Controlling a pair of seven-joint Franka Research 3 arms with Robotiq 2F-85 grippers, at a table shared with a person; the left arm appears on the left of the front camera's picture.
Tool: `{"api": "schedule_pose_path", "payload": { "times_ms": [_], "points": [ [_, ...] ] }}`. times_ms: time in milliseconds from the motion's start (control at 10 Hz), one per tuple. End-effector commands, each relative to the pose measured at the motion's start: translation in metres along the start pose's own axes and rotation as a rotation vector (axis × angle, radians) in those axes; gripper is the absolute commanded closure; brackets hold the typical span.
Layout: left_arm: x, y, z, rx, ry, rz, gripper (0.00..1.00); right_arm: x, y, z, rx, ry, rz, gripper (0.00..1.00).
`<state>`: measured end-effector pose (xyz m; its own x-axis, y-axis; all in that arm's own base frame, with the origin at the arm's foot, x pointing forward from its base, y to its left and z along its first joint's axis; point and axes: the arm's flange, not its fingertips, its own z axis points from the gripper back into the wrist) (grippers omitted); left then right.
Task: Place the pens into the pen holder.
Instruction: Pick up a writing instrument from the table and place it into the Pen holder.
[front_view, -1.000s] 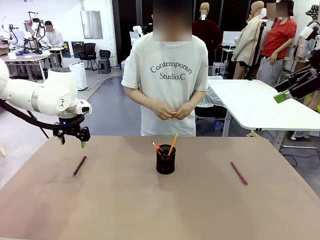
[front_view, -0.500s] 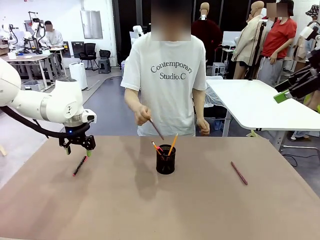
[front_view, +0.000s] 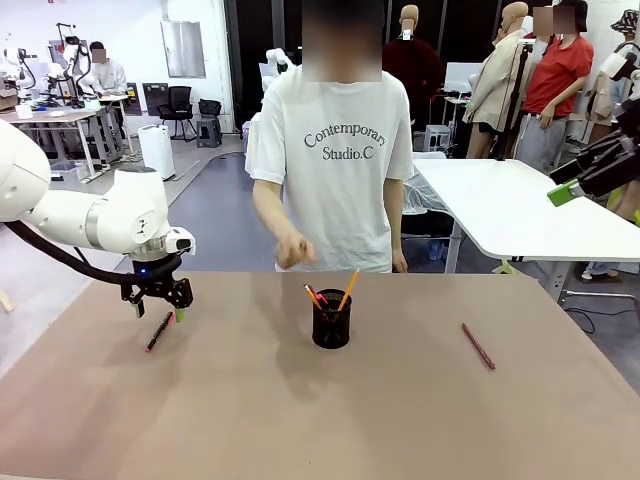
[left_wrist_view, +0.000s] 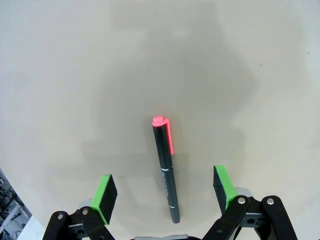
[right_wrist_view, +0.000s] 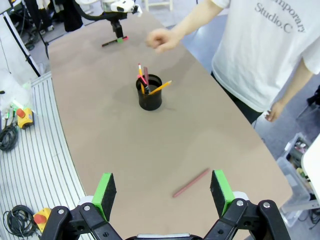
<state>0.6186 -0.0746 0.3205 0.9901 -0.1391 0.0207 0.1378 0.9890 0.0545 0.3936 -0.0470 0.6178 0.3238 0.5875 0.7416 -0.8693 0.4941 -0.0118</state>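
The black mesh pen holder (front_view: 331, 319) (right_wrist_view: 150, 92) stands mid-table with a yellow-orange pen (front_view: 346, 289) and a red-tipped one (front_view: 313, 294) sticking out. A dark pen with red accents (front_view: 159, 331) (left_wrist_view: 165, 165) lies on the left side of the table. My left gripper (front_view: 157, 304) (left_wrist_view: 165, 192) hangs open just above it, the pen lying between the green pads (left_wrist_view: 104, 196). A reddish-pink pen (front_view: 478, 346) (right_wrist_view: 191, 183) lies at the right. My right gripper (right_wrist_view: 162, 192) is open, high above the table. The person's hand (front_view: 293, 250) is held over the far edge.
The person stands at the far side behind the holder. A white table (front_view: 520, 210) sits beyond the right far corner. In the right wrist view a ribbed floor strip with cables (right_wrist_view: 30, 165) runs along the table's near edge.
My left gripper has come down and toward the dark pen. The person raised a hand with a stick toward the holder; the hand now shows no stick.
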Motion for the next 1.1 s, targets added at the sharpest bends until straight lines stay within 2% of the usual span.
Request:
{"api": "schedule_pose_path", "payload": {
  "times_ms": [0,100,500,600,1000],
  "points": [
    [0.0074,0.0062,-0.0001,-0.019,0.017,-0.009,0.00,0.0013,-0.0005,-0.0006,0.009,-0.037,0.010,0.00],
    [0.0087,0.0079,-0.0024,-0.021,0.012,-0.035,0.16,0.0013,-0.0005,-0.0006,0.009,-0.037,0.010,0.00],
    [0.0107,0.0082,-0.0045,-0.018,0.017,-0.031,0.93,0.0013,-0.0005,-0.0006,0.009,-0.037,0.010,0.00],
    [0.0110,0.0078,-0.0056,-0.015,0.018,-0.029,1.00,0.0013,-0.0005,-0.0006,0.009,-0.037,0.010,0.00],
    [0.0095,0.0069,-0.0055,-0.007,0.020,-0.028,1.00,0.0013,-0.0005,-0.0006,0.009,-0.037,0.010,0.00]
  ]
}}
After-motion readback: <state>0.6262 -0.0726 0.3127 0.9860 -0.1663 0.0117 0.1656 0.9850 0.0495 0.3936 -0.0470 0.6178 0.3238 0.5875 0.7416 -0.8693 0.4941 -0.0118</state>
